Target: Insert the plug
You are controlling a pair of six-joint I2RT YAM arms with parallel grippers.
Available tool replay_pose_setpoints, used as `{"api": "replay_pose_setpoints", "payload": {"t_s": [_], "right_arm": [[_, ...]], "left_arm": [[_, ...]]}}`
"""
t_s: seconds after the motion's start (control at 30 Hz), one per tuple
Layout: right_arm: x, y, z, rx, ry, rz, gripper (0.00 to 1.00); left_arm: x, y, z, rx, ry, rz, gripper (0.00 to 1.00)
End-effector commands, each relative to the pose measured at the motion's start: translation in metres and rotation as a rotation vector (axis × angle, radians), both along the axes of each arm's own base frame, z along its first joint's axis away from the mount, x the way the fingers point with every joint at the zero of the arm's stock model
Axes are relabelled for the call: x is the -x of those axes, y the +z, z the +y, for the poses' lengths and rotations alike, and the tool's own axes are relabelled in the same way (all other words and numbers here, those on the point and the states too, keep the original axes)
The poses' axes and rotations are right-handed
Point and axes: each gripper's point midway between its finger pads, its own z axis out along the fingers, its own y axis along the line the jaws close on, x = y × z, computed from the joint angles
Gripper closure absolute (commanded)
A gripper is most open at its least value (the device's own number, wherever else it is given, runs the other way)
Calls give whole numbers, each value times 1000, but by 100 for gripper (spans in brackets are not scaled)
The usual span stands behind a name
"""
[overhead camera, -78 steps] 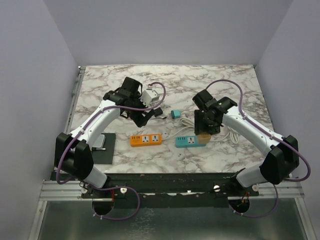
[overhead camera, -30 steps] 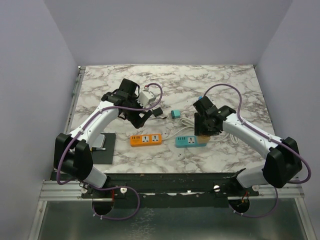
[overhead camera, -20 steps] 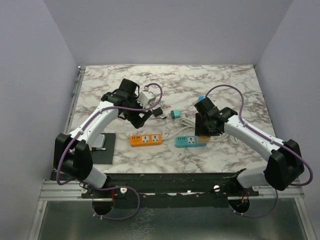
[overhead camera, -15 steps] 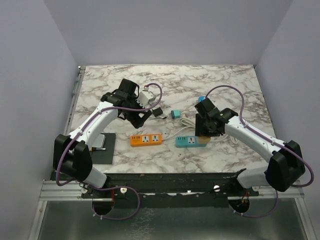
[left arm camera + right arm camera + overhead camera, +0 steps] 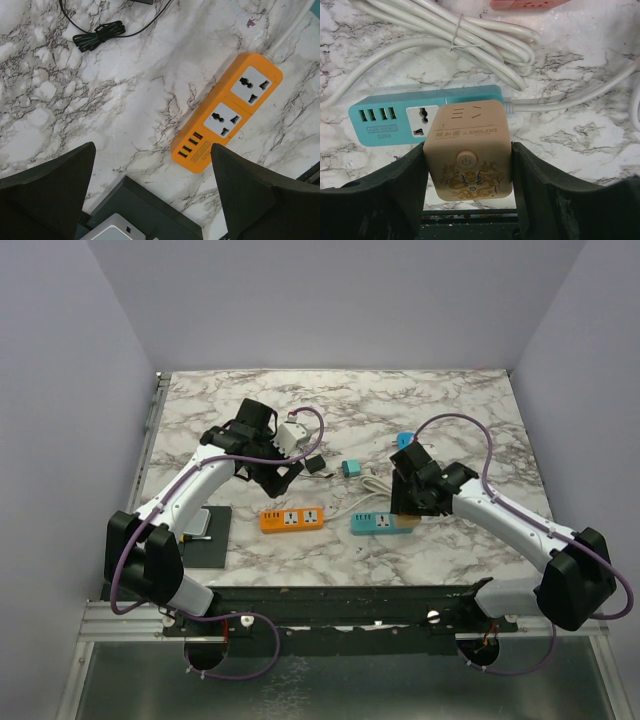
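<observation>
My right gripper [image 5: 468,156] is shut on a tan cube plug adapter [image 5: 468,145] with a power button and a dragon print. The cube sits over the right end of the teal power strip [image 5: 385,119], covering its right socket; I cannot tell whether it is seated. The left socket and USB ports show. In the top view the right gripper [image 5: 407,498] is at the teal strip [image 5: 375,525]. My left gripper [image 5: 152,146] is open and empty above the table, near the orange power strip [image 5: 227,112], which also shows in the top view [image 5: 293,518].
A bundled white cable [image 5: 470,40] lies behind the teal strip. A black cord bundle [image 5: 97,36], a white adapter [image 5: 293,432] and a small teal block [image 5: 350,468] lie further back. A black pad [image 5: 205,540] with a grey device lies at the front left.
The right arm has shifted and turned its wrist slightly while keeping the tan cube over the teal strip's right end. The left arm has barely moved.
</observation>
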Motion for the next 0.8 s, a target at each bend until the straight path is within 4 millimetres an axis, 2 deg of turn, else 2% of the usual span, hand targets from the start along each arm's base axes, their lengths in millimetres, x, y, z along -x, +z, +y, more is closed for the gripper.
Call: {"api": "replay_pose_setpoints", "payload": {"t_s": [0.0, 0.13, 0.37, 0.53, 0.63, 0.77], "right_arm": [[33, -30, -17, 100, -18, 132, 99], [42, -38, -10, 82, -33, 141, 99], [53, -51, 11, -20, -38, 155, 99], [50, -51, 3, 40, -38, 159, 99], [47, -49, 8, 37, -16, 161, 99], [47, -57, 11, 65, 4, 212, 99]], "left_arm": [[8, 11, -15, 83, -56, -3, 1], [11, 14, -26, 115, -91, 6, 1], [4, 11, -27, 96, -87, 9, 1], [4, 13, -28, 102, -85, 7, 1], [3, 13, -26, 95, -82, 2, 1], [4, 13, -27, 98, -82, 2, 1]]}}
